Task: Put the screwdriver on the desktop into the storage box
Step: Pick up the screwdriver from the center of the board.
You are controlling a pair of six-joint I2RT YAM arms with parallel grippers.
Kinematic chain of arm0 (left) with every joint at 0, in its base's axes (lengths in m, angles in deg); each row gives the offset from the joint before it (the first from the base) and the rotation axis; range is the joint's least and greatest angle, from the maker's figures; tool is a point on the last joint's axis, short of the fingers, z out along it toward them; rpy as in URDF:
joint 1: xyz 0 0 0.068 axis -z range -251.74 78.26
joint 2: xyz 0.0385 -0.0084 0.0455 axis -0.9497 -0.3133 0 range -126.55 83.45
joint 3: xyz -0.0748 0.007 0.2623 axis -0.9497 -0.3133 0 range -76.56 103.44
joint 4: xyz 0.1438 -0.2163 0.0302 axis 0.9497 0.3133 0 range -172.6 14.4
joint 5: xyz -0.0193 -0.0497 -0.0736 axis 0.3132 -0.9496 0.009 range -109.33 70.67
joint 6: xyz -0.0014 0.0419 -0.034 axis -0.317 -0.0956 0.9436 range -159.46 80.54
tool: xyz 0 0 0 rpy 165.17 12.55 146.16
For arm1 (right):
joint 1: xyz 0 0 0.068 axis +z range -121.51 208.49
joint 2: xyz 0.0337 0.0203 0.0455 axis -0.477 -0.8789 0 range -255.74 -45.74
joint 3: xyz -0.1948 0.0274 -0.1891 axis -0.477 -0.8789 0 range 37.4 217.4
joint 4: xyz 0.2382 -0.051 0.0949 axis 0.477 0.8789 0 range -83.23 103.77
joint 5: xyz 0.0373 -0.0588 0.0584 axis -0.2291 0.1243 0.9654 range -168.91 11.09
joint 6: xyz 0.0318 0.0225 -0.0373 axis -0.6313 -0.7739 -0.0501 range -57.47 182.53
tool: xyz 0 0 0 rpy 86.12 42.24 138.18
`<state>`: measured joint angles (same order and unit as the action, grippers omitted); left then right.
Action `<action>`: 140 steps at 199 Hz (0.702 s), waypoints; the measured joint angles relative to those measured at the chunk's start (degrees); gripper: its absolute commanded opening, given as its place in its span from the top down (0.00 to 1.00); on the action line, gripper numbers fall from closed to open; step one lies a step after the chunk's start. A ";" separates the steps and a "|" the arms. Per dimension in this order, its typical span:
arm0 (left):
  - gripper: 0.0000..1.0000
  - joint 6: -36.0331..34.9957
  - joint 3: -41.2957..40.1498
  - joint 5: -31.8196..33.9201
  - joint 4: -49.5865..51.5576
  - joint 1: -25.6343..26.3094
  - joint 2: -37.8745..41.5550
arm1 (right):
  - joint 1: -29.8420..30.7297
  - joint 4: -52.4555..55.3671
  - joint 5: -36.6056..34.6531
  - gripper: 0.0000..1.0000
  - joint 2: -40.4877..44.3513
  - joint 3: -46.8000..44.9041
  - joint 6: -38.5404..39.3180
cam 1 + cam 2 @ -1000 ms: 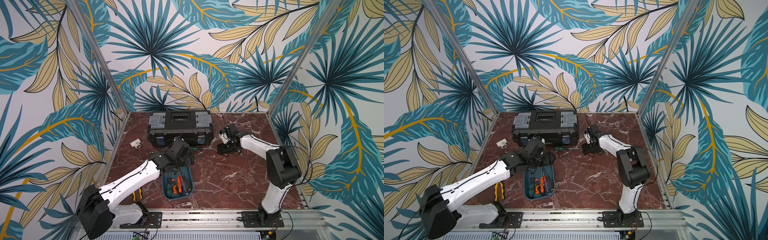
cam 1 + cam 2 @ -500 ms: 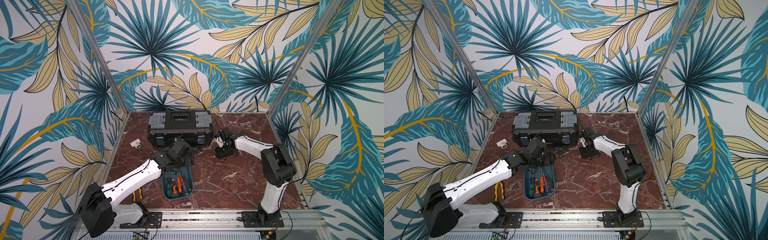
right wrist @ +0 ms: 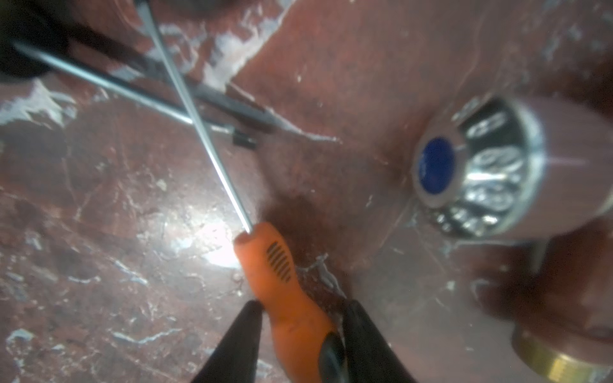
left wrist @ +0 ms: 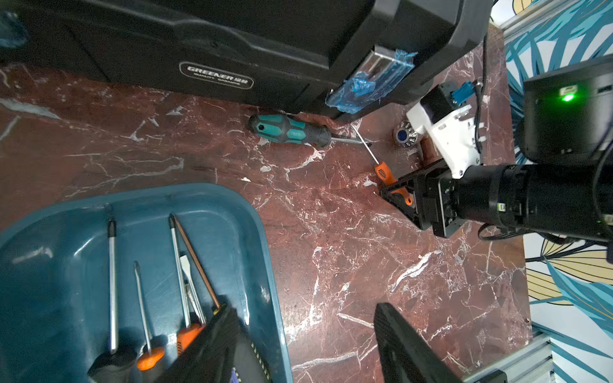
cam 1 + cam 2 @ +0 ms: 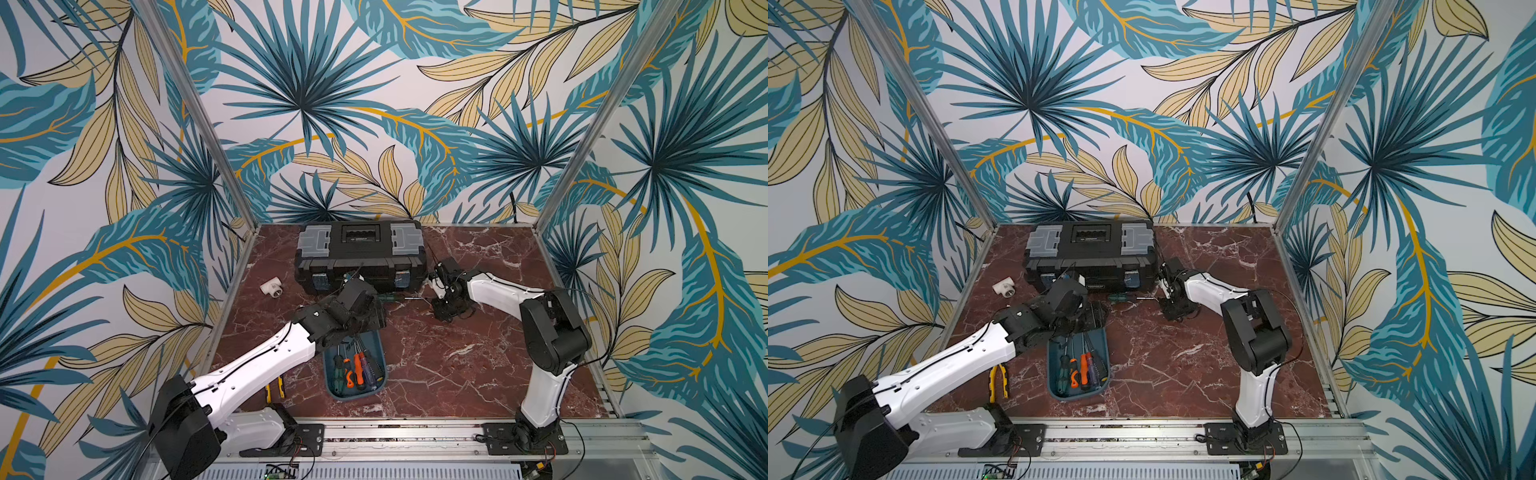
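An orange-handled screwdriver [image 3: 282, 275] lies on the red-brown marble desktop [image 5: 457, 353], its shaft crossing the shaft of a green-and-black screwdriver [image 4: 292, 131] beside the toolbox. My right gripper [image 3: 303, 305] is low on the desktop, its two black fingers on either side of the orange handle [image 4: 383, 172]. The teal storage box [image 5: 353, 397] holds several screwdrivers. My left gripper [image 4: 305, 308] hangs open over the box's far end, one finger above the box, the other above bare desktop, and it holds nothing.
The black toolbox [image 5: 359, 257] stands at the back, close behind both loose screwdrivers. A chrome knob with a blue cap [image 3: 477, 165] and a brass fitting [image 3: 564, 358] lie beside my right gripper. A white pipe fitting [image 5: 272, 287] and yellow pliers [image 5: 274, 388] lie at the left.
My right gripper has shifted left toward the toolbox and its fingers are on either side of the orange handle. The left arm has shifted slightly to the left.
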<state>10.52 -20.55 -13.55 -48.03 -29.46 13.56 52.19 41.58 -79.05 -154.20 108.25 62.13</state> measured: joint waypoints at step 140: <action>0.29 0.74 -1.49 1.20 1.70 -0.13 3.15 | 2.23 1.09 0.13 0.84 3.06 -3.67 1.77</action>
<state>11.26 -22.04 -12.35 -46.33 -29.59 16.71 54.42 42.67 -78.92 -151.14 104.58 63.90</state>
